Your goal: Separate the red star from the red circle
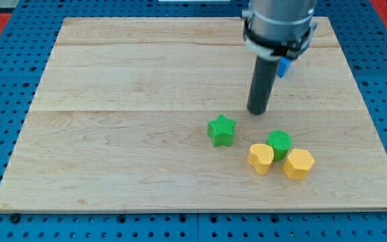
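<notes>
No red star or red circle shows in the camera view. My tip (258, 111) rests on the wooden board (113, 134), right of centre. It is above and to the right of a green star (222, 130), a short gap apart. A green circle (279, 143) lies below the tip, toward the view's bottom right. The arm's body hides part of the board's top edge.
A yellow heart (261, 158) touches the green circle's lower left. A yellow hexagon-like block (298, 164) sits at its lower right. A blue block (283, 66) peeks out behind the arm near the view's top. Blue pegboard surrounds the board.
</notes>
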`<state>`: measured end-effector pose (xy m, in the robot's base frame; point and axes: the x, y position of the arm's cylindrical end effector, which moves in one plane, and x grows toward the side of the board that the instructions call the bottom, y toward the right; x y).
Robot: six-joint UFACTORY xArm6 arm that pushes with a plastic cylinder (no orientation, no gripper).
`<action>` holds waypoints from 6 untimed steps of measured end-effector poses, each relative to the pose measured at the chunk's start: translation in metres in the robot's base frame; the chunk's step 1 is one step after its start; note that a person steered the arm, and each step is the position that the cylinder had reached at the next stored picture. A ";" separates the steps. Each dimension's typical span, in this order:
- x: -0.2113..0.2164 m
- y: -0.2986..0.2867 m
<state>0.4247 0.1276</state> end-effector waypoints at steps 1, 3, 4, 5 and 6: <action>-0.024 0.113; -0.225 0.162; -0.234 0.144; -0.221 0.060; -0.188 -0.023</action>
<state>0.2364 0.1050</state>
